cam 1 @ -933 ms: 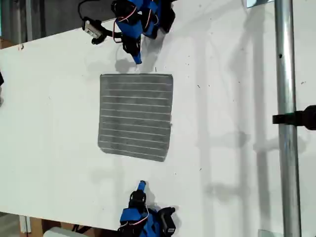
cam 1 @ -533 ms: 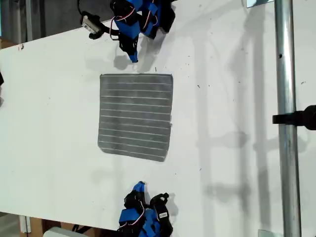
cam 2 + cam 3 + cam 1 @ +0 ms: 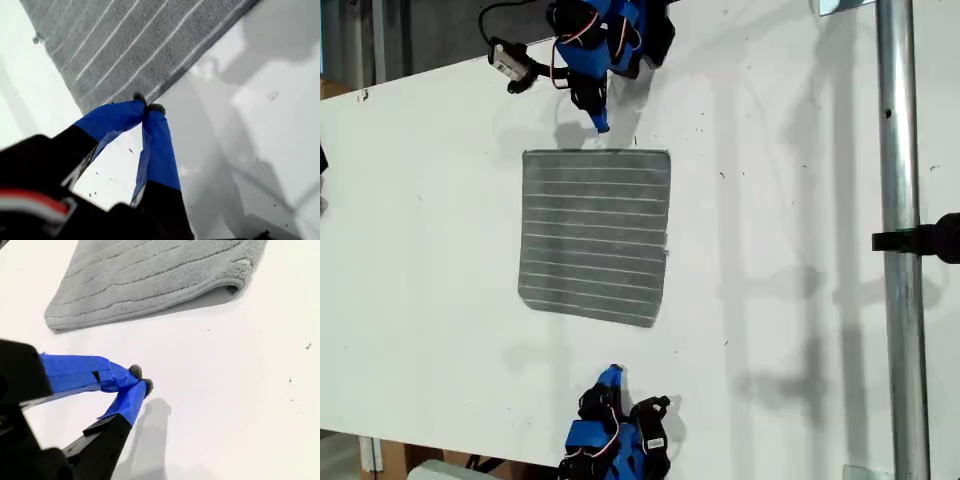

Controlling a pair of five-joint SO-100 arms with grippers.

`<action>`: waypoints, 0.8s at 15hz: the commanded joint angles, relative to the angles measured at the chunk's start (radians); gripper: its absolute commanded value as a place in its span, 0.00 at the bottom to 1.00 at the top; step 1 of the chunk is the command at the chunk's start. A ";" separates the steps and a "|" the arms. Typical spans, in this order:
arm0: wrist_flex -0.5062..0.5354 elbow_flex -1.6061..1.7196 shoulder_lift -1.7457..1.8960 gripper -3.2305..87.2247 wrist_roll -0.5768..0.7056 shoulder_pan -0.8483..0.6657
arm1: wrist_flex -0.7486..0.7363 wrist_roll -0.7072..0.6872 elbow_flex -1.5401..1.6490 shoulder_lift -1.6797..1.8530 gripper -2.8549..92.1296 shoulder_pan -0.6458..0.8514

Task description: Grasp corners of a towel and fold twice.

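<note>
The grey striped towel (image 3: 595, 235) lies flat on the white table (image 3: 790, 200), its four corners showing in the exterior view. My first gripper (image 3: 600, 125) is shut and empty at the top of the exterior view. Its tips (image 3: 148, 106) hover just off the towel (image 3: 125, 45) edge that runs along the stripes. My second gripper (image 3: 612, 373) is at the bottom of the exterior view, shut on nothing (image 3: 140, 380). It stands a short way from the towel (image 3: 150, 280) edge, between two corners (image 3: 48, 320) (image 3: 245, 270). That edge looks thick and doubled.
A metal pole (image 3: 898, 150) with a black clamp (image 3: 925, 240) runs down the exterior view's right. A small camera on a cable (image 3: 510, 60) sits beside the first arm's base. Bare white table surrounds the towel; the table's edge slants across the exterior view's upper left.
Both arms swung slightly toward the exterior view's left and came back to about where they were. The towel has not moved and both grippers stay shut.
</note>
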 commanded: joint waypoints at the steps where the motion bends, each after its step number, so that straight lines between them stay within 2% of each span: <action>1: -0.017 0.006 0.006 0.01 0.008 -0.006 | -0.138 0.011 -0.067 0.002 0.03 -0.058; 3: -0.005 0.006 0.006 0.01 0.015 -0.017 | -0.258 0.014 -0.158 -0.127 0.03 -0.121; 5: -0.008 0.006 0.006 0.01 0.031 -0.021 | -0.347 -0.097 -0.405 -0.522 0.03 -0.176; 7: -0.008 0.006 0.006 0.01 0.043 -0.028 | -0.236 -0.268 -0.701 -0.830 0.03 -0.210; 9: -0.008 0.006 0.006 0.01 0.054 -0.032 | -0.025 -0.396 -0.936 -1.089 0.03 -0.295; 10: -0.008 0.006 0.006 0.01 0.058 -0.034 | 0.054 -0.396 -0.985 -1.147 0.03 -0.333; 12: -0.008 0.006 0.006 0.01 0.061 -0.034 | 0.101 -0.376 -0.962 -1.081 0.03 -0.371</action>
